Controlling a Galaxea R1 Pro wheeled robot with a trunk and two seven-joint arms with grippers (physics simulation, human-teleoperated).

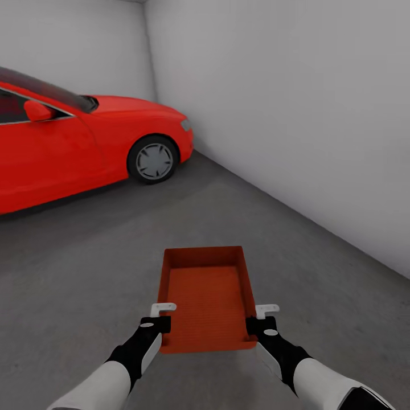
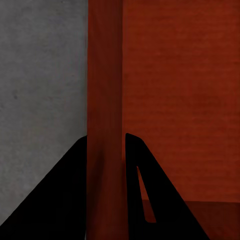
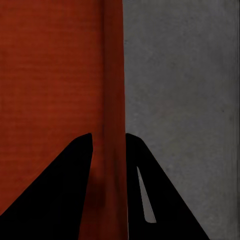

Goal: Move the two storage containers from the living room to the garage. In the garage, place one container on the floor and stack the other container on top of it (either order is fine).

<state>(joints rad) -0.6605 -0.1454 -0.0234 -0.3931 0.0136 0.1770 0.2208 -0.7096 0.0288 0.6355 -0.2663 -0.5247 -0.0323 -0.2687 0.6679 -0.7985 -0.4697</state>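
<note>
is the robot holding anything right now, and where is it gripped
Yes: one orange-red storage container, carried over the concrete floor. The left pincer clamps its left side wall, the right pincer its right side wall, each with one finger inside, one outside.

The right gripper pinches the storage container's wall above the concrete floor.

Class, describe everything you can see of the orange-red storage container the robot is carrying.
The storage container is a plain orange-red rectangular box, lidless and empty, with thin walls and a finely ribbed bottom. It is held level above the dark grey concrete floor, long axis pointing away from the robot. The left gripper pinches its left wall and the right gripper its right wall, near the robot's end.
</note>
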